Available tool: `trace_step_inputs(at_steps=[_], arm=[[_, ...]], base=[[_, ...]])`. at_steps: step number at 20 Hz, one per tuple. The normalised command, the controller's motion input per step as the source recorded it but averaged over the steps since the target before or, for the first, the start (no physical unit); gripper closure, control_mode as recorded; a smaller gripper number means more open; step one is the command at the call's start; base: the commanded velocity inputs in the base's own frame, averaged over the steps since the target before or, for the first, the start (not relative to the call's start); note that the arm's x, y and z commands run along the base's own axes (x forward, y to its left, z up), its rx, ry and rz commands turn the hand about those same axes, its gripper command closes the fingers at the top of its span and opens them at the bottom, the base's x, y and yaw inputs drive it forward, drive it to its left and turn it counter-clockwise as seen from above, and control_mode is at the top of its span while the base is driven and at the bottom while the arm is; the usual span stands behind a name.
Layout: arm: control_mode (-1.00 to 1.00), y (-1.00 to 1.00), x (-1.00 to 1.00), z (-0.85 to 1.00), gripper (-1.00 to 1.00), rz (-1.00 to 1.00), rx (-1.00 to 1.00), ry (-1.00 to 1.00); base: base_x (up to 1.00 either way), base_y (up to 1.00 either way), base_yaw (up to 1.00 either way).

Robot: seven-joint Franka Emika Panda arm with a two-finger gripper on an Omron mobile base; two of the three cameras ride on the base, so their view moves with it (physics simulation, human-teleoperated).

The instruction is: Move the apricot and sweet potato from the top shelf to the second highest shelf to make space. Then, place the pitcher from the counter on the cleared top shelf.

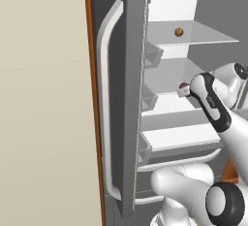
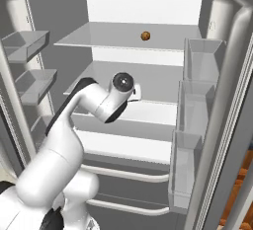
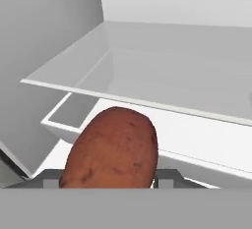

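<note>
Kitchen: open fridge (image 2: 148,7), shelves, door bins (image 2: 197,58)

The sweet potato (image 3: 112,149) is being shown matt, rough and speckled. The top shelf (image 2: 108,35) is being rendered smooth, faintly glossy, plastic-like.

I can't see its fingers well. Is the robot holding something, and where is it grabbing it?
Yes, the sweet potato. The gripper clamps it across its sides.

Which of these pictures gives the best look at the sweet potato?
The hand view: the sweet potato looms large and close, its speckled red-brown skin plain. The left base view shows just a small dark lump beside the arm; in the right base view the arm covers it.
</note>
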Motion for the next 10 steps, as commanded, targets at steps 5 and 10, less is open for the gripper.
trace_step_inputs(at_steps=[5, 10], arm=[[-1.00, 0.06, 0.64, 0.00, 1.00, 0.07, 0.00, 0.00], [-1.00, 0.10, 0.59, -0.05, 1.00, 0.05, 0.00, 0.00]], base=[[0.00, 0.00, 0.00], [0.00, 0.00, 0.00]])
